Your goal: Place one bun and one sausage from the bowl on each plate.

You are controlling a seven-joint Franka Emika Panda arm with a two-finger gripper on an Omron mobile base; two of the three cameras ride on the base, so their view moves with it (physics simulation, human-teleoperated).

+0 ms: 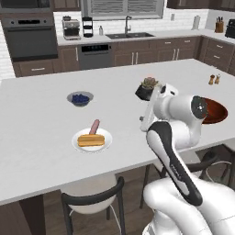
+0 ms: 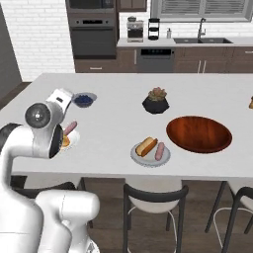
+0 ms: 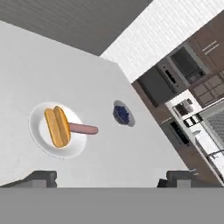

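My gripper (image 3: 107, 178) hangs above the counter (image 1: 36, 137) with its jaws wide apart and nothing between them; in the hand view the two dark fingertips (image 3: 41, 178) stand near opposite sides of the lower edge and touch nothing. Ahead of them in that view lies the white plate (image 3: 39, 140), carrying a bun (image 3: 57, 126) across its middle; a sausage (image 3: 83, 129) rests with one end on the plate's rim beside the bun and the other end out over the counter. The same plate (image 1: 104, 143), bun (image 1: 91, 140) and sausage (image 1: 95, 126) appear in the left base view, left of my arm, with the sausage pointing away toward the far side. In the right base view the grey plate (image 2: 139, 158) sits near the front edge of the counter, holding a second bun (image 2: 146, 146) and a second sausage (image 2: 159, 150) side by side, both fully on the plate. Just right of it stands the bowl (image 2: 199, 134), its reddish-brown inside bare. A small dish of blueberries (image 1: 80, 98) sits beyond the white plate, and a dark pot with a succulent (image 2: 156, 102) stands beyond the grey plate.
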